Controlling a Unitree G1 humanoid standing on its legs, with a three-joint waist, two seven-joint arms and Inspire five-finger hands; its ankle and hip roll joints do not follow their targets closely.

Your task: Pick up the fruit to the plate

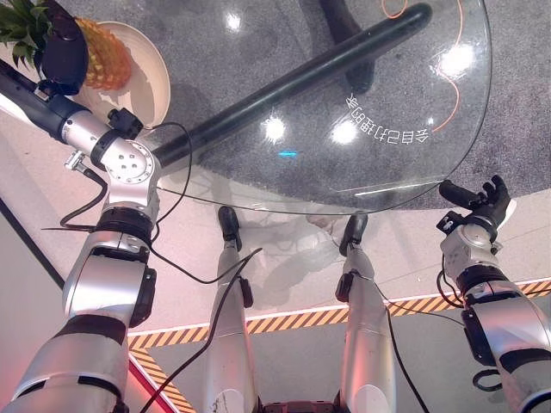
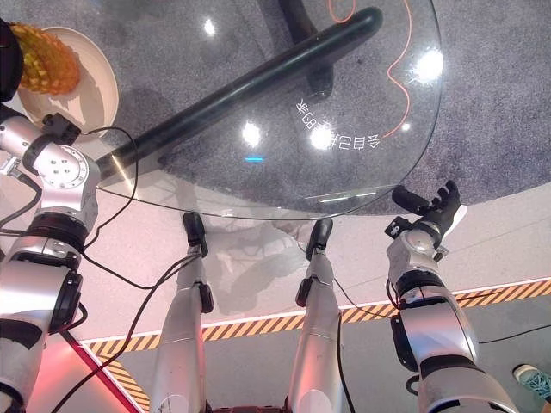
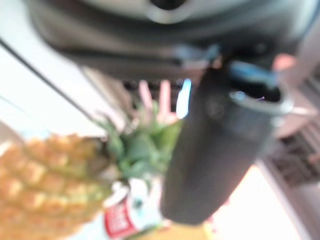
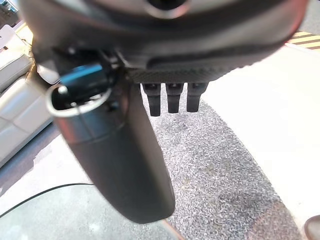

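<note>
Left arm extended forward and outward, its hand (image 1: pixel 65 47) open beside the pineapple's top. Right arm bent low, well apart from the pineapple on the opposite side, its hand (image 1: pixel 484 205) raised with fingers straight and relaxed.

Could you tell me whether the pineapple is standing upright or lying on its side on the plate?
Standing upright: the pineapple stands on its base on the plate, leaves pointing up, with the left hand beside its leafy end.
</note>
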